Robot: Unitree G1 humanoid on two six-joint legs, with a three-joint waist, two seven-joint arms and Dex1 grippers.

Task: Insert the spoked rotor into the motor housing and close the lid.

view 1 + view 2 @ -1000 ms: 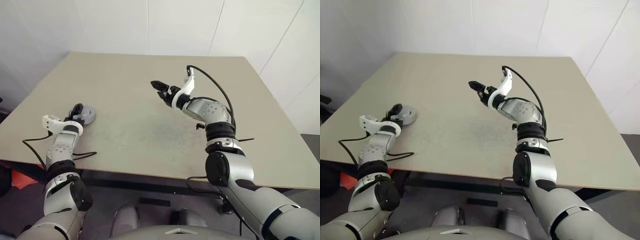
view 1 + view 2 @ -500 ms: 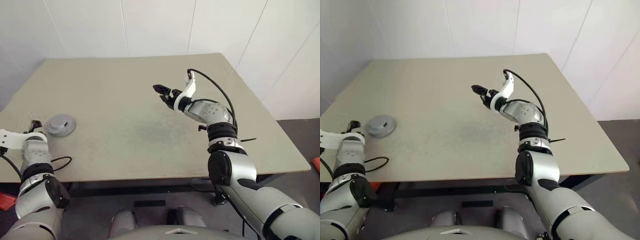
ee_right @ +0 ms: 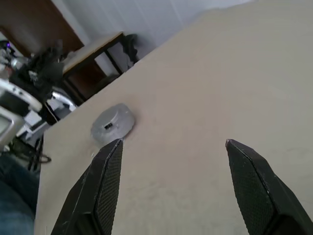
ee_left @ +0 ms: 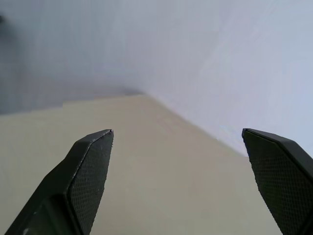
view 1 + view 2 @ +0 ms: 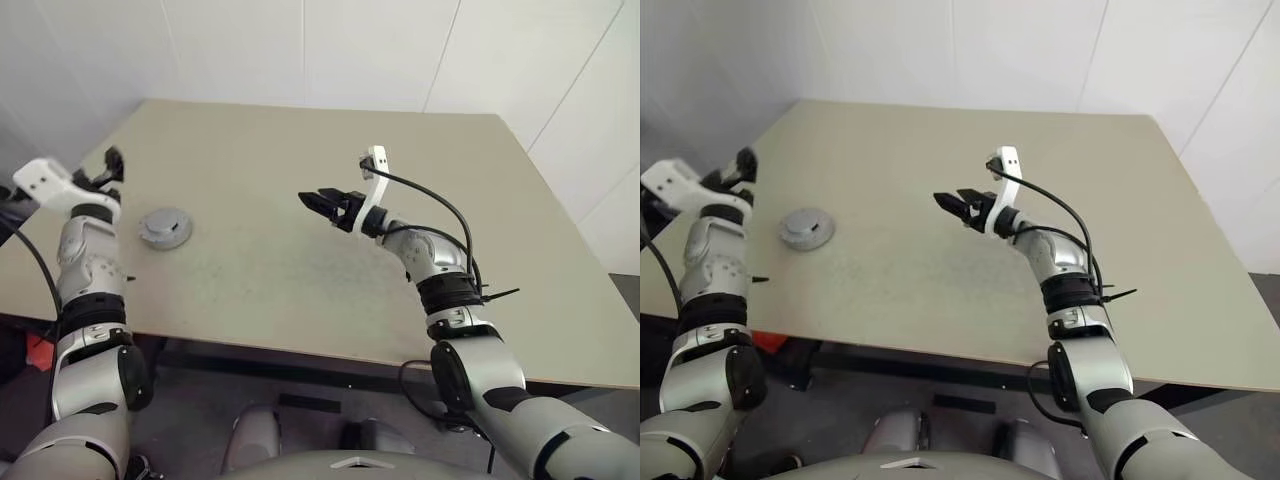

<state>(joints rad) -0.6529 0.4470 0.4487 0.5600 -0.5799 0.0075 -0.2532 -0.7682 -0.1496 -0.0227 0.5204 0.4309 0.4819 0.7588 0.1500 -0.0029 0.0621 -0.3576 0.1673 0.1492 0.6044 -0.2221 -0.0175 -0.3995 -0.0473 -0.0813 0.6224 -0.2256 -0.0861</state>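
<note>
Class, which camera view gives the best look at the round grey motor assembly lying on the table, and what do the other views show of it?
The right wrist view shows the closed motor housing best: its lid's raised top and a dark mark are visible. Both head views show it whole but plain, near the table's left edge. The left wrist view looks at bare table and wall.

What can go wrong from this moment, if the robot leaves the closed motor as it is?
1. The lid looks seated on the motor housing, but no view shows whether it is fully closed.
2. The housing rests near the table edge on the robot's left side; a careless move of the open left tool might knock it off.
</note>
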